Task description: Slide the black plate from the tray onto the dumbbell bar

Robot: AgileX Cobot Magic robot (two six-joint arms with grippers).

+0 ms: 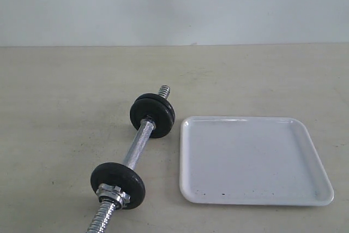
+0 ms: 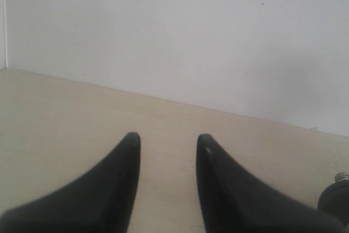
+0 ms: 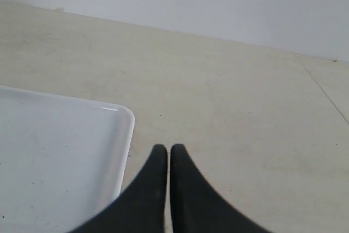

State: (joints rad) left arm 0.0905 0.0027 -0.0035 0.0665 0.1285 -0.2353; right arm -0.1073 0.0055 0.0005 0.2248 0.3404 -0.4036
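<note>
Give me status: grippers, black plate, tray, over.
Left gripper open, empty. Right gripper shut, empty. Tray holds nothing; dumbbell bar carries far black plate and near black plate. No obstruction seen.

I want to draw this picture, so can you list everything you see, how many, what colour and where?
dumbbell bar: one, shiny silver, lying left of centre
near plate: one, black, on the bar's front end
far plates: maybe two together, black, on the bar's far end
nut: one, silver, against the near plate
tray: one, white, right of the bar, only dark specks inside
table: one, beige, under everything
wall: one, white, behind
left tool: one, black, open, holding nothing
right tool: one, black, shut, beside the tray's corner
</note>
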